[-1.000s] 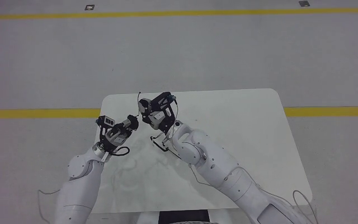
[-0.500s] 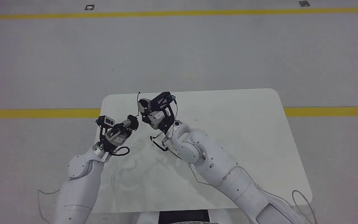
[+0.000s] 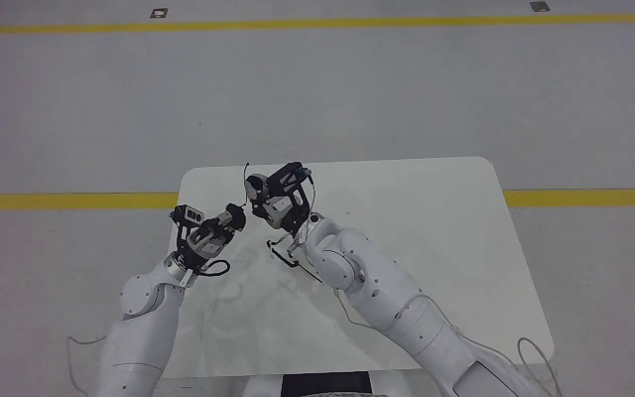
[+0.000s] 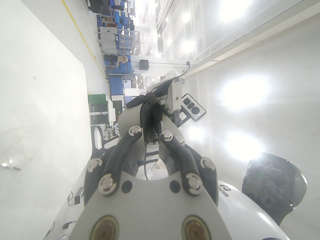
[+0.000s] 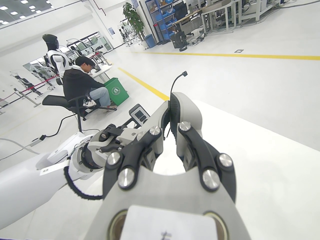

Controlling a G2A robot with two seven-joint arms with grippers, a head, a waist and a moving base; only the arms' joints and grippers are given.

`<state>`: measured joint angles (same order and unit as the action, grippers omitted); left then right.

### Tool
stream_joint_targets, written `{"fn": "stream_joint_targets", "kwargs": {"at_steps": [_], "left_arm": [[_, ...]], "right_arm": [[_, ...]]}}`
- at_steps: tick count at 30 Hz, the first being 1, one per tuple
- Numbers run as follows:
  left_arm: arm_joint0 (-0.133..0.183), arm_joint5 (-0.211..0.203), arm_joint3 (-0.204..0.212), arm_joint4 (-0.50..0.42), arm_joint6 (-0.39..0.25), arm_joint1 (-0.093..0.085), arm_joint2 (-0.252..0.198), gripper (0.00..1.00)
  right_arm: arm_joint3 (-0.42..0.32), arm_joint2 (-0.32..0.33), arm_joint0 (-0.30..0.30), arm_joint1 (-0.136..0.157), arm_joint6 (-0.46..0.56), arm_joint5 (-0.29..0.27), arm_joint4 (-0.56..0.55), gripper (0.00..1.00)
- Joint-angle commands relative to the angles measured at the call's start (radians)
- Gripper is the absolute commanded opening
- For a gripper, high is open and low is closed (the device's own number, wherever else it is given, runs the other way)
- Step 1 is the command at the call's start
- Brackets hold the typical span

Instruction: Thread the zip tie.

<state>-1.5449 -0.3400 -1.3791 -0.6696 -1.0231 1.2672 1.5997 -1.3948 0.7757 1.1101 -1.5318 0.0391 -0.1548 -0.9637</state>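
My right gripper [image 3: 260,201] hangs above the white table's [image 3: 427,228] back left part, shut on a thin black zip tie [image 3: 245,177]. In the right wrist view the zip tie [image 5: 175,82] rises from between the pressed fingertips [image 5: 183,106] and curves over to its small square head. My left gripper [image 3: 236,216] sits just left of the right one, nearly touching it. Its fingers [image 4: 136,118] are pressed together, and a short black piece of the tie [image 4: 147,99] crosses their tips. The right gripper's body shows right behind them.
The table's edge [image 5: 225,114] runs close behind the grippers, and its rounded left corner [image 4: 81,66] is near. A black cable [image 3: 288,260] loops off the left wrist. Yellow floor lines [image 3: 79,200] pass on both sides of the table.
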Motion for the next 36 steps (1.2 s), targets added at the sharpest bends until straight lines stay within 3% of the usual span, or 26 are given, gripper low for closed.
{"fn": "stream_joint_targets", "kwargs": {"at_steps": [1, 36], "left_arm": [[0.0, 0.0, 0.0, 0.0, 0.0, 0.0, 0.0, 0.0], [0.0, 0.0, 0.0, 0.0, 0.0, 0.0, 0.0, 0.0]], "right_arm": [[-0.005, 0.003, 0.003, 0.0, 0.002, -0.001, -0.003, 0.0], [-0.004, 0.022, 0.024, -0.014, 0.015, -0.004, -0.038, 0.0]]}}
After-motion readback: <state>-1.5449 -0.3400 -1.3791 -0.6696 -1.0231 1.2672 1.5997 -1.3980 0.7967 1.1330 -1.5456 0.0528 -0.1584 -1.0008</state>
